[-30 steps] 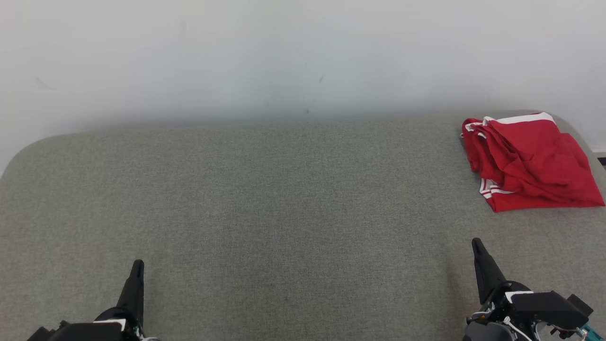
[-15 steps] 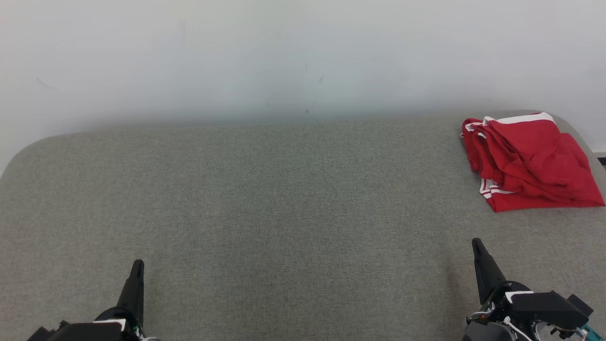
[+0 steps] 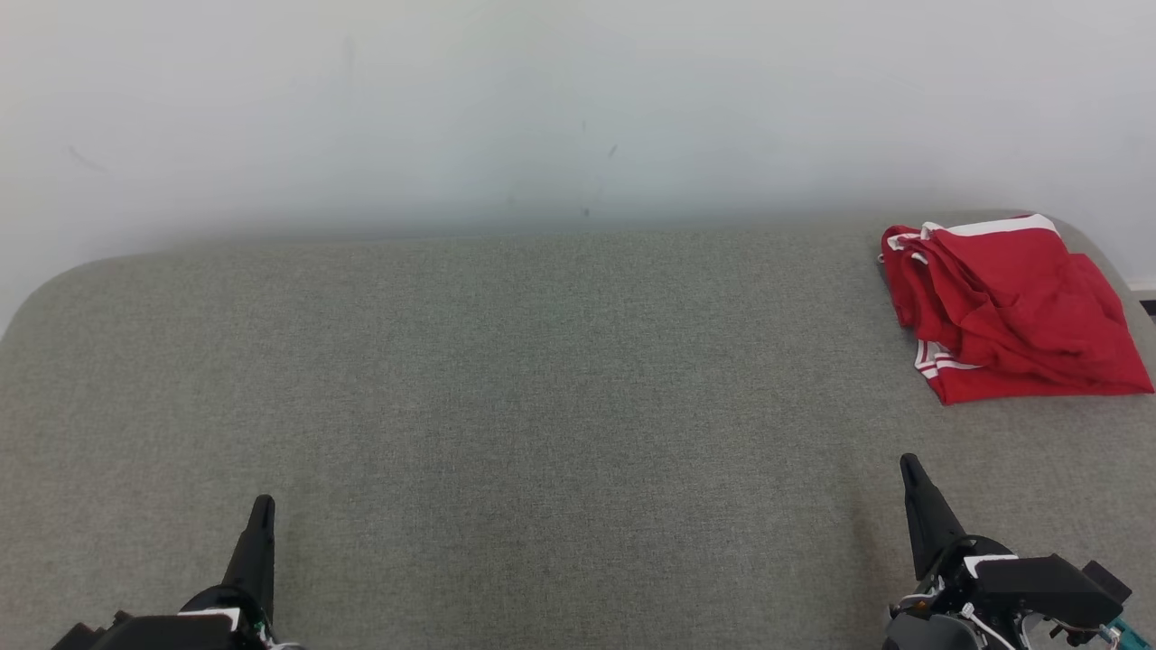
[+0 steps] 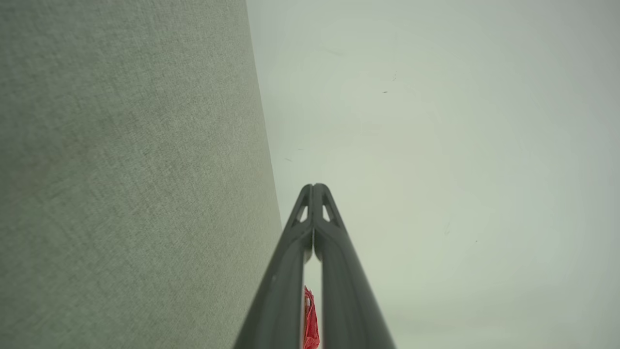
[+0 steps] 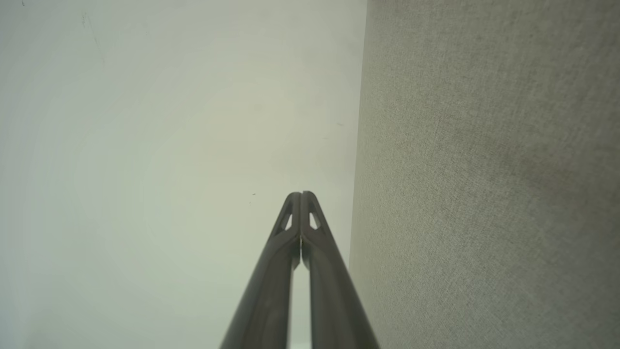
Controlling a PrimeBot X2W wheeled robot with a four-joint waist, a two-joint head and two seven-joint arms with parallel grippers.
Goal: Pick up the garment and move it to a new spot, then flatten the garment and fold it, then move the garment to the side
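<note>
In the head view a tabletop covered in grey woven fabric, with rounded far corners, spans the lower two thirds of the frame, and a pale wall with a few faint dark marks takes up the upper third. The garment, red with white stripes along its edges, lies at the right edge of the frame just below the far right corner of the tabletop. It is gathered into a rough, rumpled fold with one white band along its top edge and more white striping at its lower left corner. The left gripper rises from the lower left of the frame and the right gripper from the lower right, each seen as a single dark tapered point above the fabric, well apart from each other. The right gripper sits below the garment in the frame and clear of it. In the left wrist view the left gripper's two fingers are pressed together at the tips, with the grey fabric on the left of the frame, the wall on the right, and a thin sliver of red visible between the finger bases at the bottom edge. In the right wrist view the right gripper's fingers likewise meet tip to tip, with the wall on the left and the fabric on the right.
</note>
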